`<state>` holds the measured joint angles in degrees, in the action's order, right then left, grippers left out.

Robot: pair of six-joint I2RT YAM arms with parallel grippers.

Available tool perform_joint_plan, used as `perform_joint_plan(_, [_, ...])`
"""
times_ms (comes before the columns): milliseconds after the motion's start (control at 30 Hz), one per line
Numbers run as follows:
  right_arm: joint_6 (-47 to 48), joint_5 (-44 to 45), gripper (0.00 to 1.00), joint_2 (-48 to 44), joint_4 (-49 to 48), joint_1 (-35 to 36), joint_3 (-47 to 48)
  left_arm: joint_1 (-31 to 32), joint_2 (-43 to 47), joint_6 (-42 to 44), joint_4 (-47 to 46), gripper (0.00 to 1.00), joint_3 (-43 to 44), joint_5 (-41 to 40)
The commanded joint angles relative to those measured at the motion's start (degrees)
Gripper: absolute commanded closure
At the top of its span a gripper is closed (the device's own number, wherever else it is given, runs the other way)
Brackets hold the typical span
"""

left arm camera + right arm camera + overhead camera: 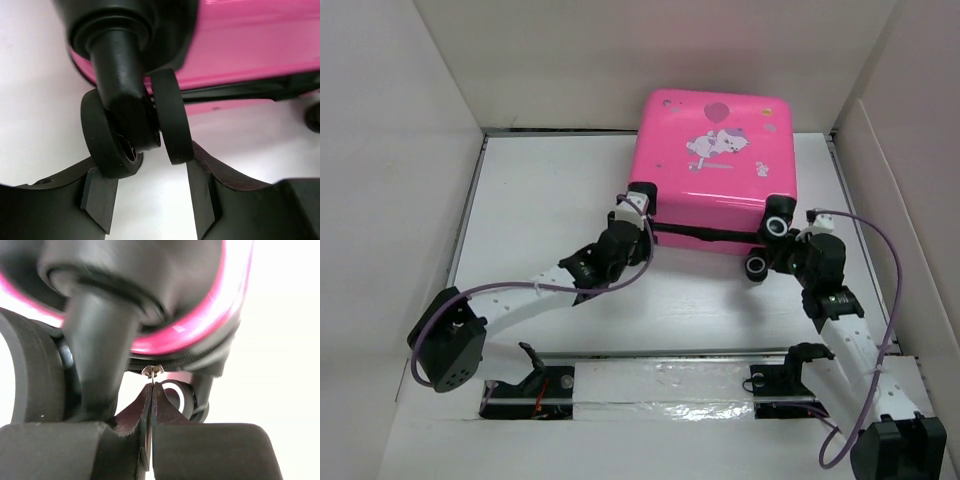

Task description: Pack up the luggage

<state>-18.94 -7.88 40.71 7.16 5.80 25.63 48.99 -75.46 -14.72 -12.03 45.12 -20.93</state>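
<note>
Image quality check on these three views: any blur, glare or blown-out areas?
Top external: sharp, evenly lit, mild glare on the luggage lid. Left wrist: wheel fairly crisp, caster housing soft, table washed out. Right wrist: caster stem blurred, background blown white; only the zipper pull at the right claw is sharp.

Hot-pink cartoon-print luggage (720,190), black wheels (171,117)

Luggage (718,160) flat on table (540,200), slightly right of centre
</note>
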Motion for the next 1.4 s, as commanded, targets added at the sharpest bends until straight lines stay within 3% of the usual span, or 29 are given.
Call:
perform_joint_plan(0, [1.02, -10.31, 1.00, -0.89, -19.45, 1.49, 5.85, 11.03, 1.19, -7.42, -7.81, 1.00, -1.53, 14.60])
perform_joint_plan(100, [0.39, -13.21, 1.00, 0.68, -25.96, 3.50, 0.57, 12.44, 0.58, -9.09, -11.68, 1.00, -0.57, 17.75])
perform_joint_plan(167, [0.39, -10.24, 1.00, 2.78, -27.81, 11.04, -1.89, 12.44, 0.32, -10.32, -13.88, 1.00, 0.31, 20.56])
perform_joint_plan(333, [-0.93, 7.24, 1.00, 9.99, -34.14, 31.52, -4.80, 12.44, -1.27, -12.61, -19.86, 1.00, 4.79, 27.07])
perform_joint_plan(367, [-0.58, 11.35, 1.00, 11.22, -33.18, 37.55, -3.23, 12.44, -1.01, -12.70, -20.83, 1.00, 5.23, 27.78])
perform_joint_plan(400, [0.12, 21.66, 1.00, 11.93, -31.26, 39.79, -2.52, 12.44, -0.57, -12.70, -20.66, 1.00, 5.76, 27.78])
perform_joint_plan(433, [0.13, 25.42, 1.00, 11.68, -28.37, 40.77, -2.08, 12.44, 0.13, -12.44, -20.32, 1.00, 5.68, 27.61])
perform_joint_plan(500, [0.13, 25.82, 1.00, 9.67, -26.24, 37.12, -1.98, 10.96, 2.50, -12.09, -17.17, 1.00, 4.89, 27.43])
perform_joint_plan(633, [0.48, 15.72, 1.00, 2.11, -24.83, 26.58, -3.30, 10.42, 6.64, -12.00, -11.53, 0.98, 2.17, 24.01])
perform_joint_plan(700, [0.31, 12.38, 1.00, 1.13, -24.82, 24.35, -3.83, 10.42, 6.38, -11.65, -8.21, 0.81, 2.77, 23.21])
perform_joint_plan(733, [0.05, 11.23, 1.00, 0.95, -25.87, 23.73, -4.87, 10.42, 5.68, -11.56, -6.88, 0.62, 3.47, 23.04])
perform_joint_plan(767, [-0.04, 10.09, 1.00, 0.95, -26.75, 23.73, -5.49, 10.42, 4.28, -11.38, -5.56, 0.55, 4.18, 22.60])
perform_joint_plan(933, [-2.94, 6.56, 1.00, 2.27, -35.44, 24.34, -10.50, 10.42, 2.17, -11.47, -5.10, 0.35, 5.06, 20.39])
perform_joint_plan(1067, [-2.68, 6.65, 1.00, 3.15, -33.53, 24.87, -10.07, 10.42, -4.16, -10.42, -5.36, 0.34, 10.33, 25.40])
perform_joint_plan(1200, [-2.51, 6.65, 1.00, -0.27, -31.42, 24.87, -9.89, 10.42, -11.96, -11.21, -12.38, 0.37, 14.53, 29.27])
perform_joint_plan(1367, [-5.14, 6.29, 1.00, -2.21, -33.69, 27.06, -12.61, 10.42, -20.85, -9.89, -13.63, 0.41, 23.24, 30.16])
